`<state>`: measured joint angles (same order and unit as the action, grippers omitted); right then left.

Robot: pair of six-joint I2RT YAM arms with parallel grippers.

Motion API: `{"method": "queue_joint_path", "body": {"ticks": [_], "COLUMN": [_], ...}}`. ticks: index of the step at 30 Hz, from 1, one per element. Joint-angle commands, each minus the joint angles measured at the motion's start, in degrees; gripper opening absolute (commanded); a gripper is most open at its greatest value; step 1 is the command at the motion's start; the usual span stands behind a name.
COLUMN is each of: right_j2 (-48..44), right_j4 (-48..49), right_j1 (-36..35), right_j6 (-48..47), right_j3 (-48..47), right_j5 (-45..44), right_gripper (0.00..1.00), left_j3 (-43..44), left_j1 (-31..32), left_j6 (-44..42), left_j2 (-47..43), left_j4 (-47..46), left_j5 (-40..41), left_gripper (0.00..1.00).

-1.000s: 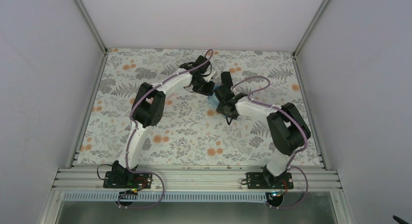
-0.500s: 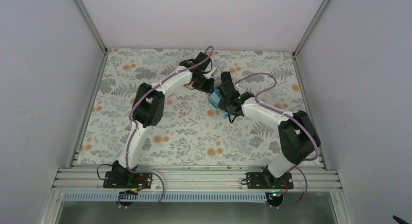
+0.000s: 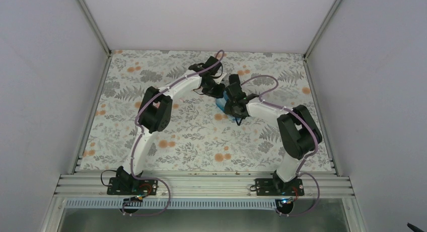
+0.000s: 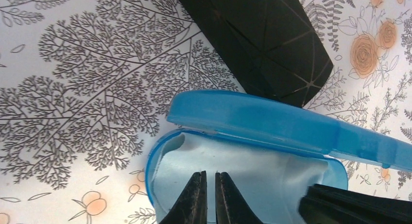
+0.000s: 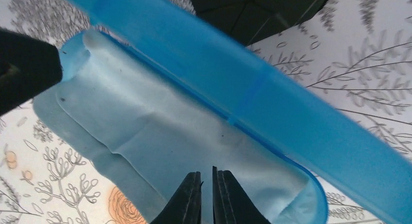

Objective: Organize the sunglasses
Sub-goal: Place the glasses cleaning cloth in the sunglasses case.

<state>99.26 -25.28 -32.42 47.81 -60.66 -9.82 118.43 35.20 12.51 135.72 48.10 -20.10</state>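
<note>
The sunglasses do not show in any view. A glossy blue oval case [image 4: 160, 156] lies open on the floral table, its lid [image 4: 272, 122] raised, with a light blue cloth [image 4: 252, 170] spread over its inside. My left gripper [image 4: 209, 178] hovers over the cloth near the case's left end, jaws almost together with nothing between them. My right gripper [image 5: 207, 178] is over the same cloth [image 5: 160, 131] near the other end, below the lid [image 5: 252, 88], jaws likewise closed and empty. In the top view both grippers, left [image 3: 217, 93] and right [image 3: 229, 107], meet over the case [image 3: 220, 105].
A black case with thin geometric lines [image 4: 262, 34] lies just behind the blue case's lid, also in the right wrist view [image 5: 252, 10]. The cloth hangs over the case's near rim onto the floral tabletop [image 3: 191, 136]. Grey walls [image 3: 50, 91] enclose the table.
My left gripper has barely moved, staying over the case. My right arm's elbow swung outward, then back, while its gripper stayed at the case.
</note>
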Motion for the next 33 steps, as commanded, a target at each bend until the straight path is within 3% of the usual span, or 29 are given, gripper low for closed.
{"method": "queue_joint_path", "body": {"ticks": [1, 9, 25, 29, 33], "right_j2": [2.53, 4.09, 6.34, 2.42, -1.26], "right_j4": [2.21, 1.74, -1.98, -1.71, 0.12], "right_j1": [0.95, 1.71, 2.28, 2.26, 2.2], "right_j6": [-3.99, -6.18, -11.53, -13.64, -15.27], "right_j3": [-1.94, -1.57, -3.8, -3.8, -2.42], "right_j5": [4.69, 7.76, 4.21, 3.91, 6.11], "right_gripper": [0.09, 0.07, 0.08, 0.14, 0.31], "left_j3": [-0.09, 0.24, 1.88, 3.66, 5.13], "left_j1": [0.6, 1.31, 1.63, 1.63, 1.63], "left_j6": [0.23, 0.4, 0.76, 0.84, 0.93], "left_j2": [1.85, 3.6, 4.7, 4.96, 4.99], "left_j4": [-0.74, 0.58, 2.48, 3.17, 3.31], "left_j5": [-0.73, 1.35, 4.75, 4.37, 3.42], "left_gripper": [0.07, 0.07, 0.06, 0.06, 0.06]}}
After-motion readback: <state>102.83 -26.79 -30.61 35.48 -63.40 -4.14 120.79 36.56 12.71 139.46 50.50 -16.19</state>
